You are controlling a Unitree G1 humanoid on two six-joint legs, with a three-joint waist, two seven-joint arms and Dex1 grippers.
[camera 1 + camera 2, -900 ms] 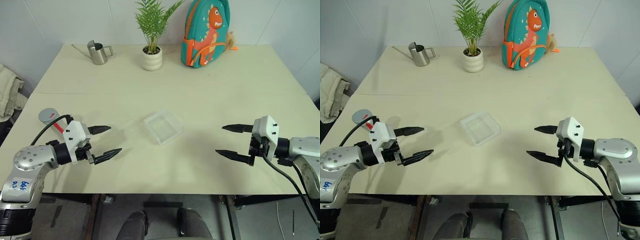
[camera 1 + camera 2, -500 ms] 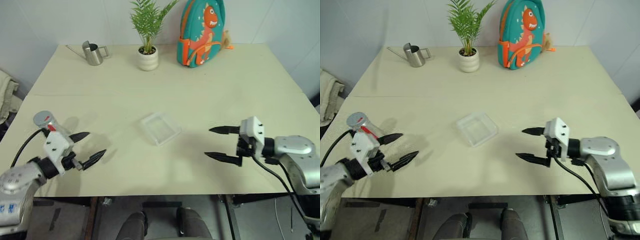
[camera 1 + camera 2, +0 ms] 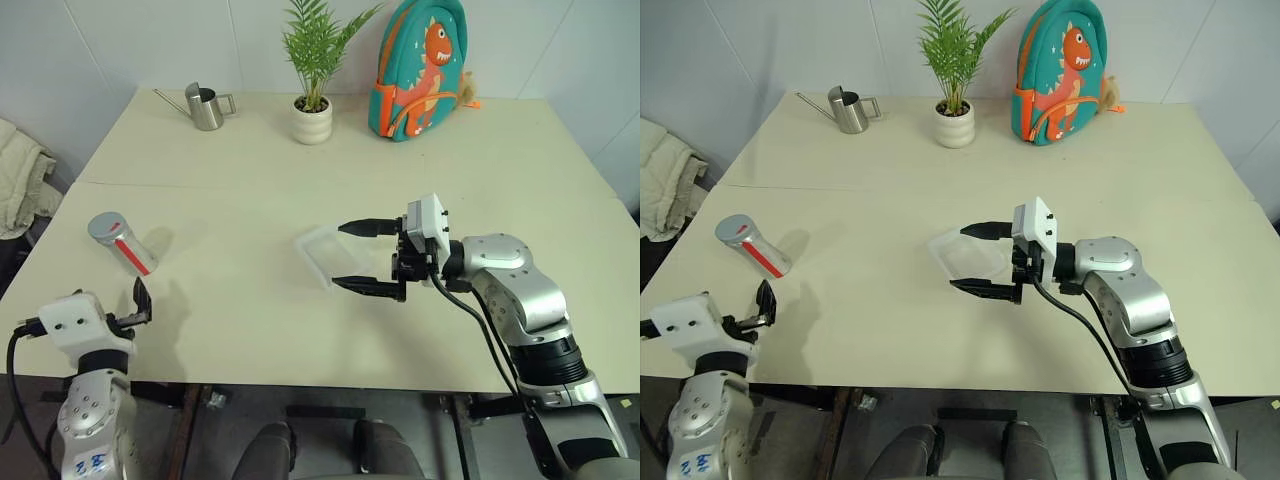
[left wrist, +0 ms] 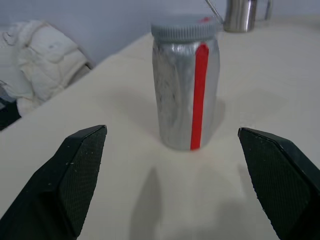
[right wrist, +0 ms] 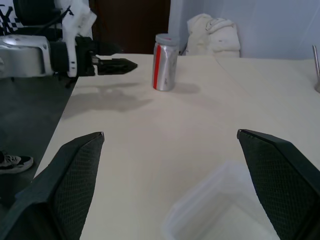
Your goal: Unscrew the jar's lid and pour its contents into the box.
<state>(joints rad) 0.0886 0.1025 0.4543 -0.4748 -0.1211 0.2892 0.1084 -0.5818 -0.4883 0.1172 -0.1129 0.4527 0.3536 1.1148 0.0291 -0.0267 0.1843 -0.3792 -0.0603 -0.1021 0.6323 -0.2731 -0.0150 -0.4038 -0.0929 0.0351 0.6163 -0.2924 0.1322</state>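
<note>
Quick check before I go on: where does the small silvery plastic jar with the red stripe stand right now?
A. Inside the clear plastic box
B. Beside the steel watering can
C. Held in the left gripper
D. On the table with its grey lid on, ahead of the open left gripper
D: the small silvery plastic jar with the red stripe stands capped by its grey lid on the cream table, untouched ahead of the open left gripper.

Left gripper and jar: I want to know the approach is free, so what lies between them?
Only bare table. The left wrist view shows the left gripper, open, facing the upright jar with nothing between.
</note>
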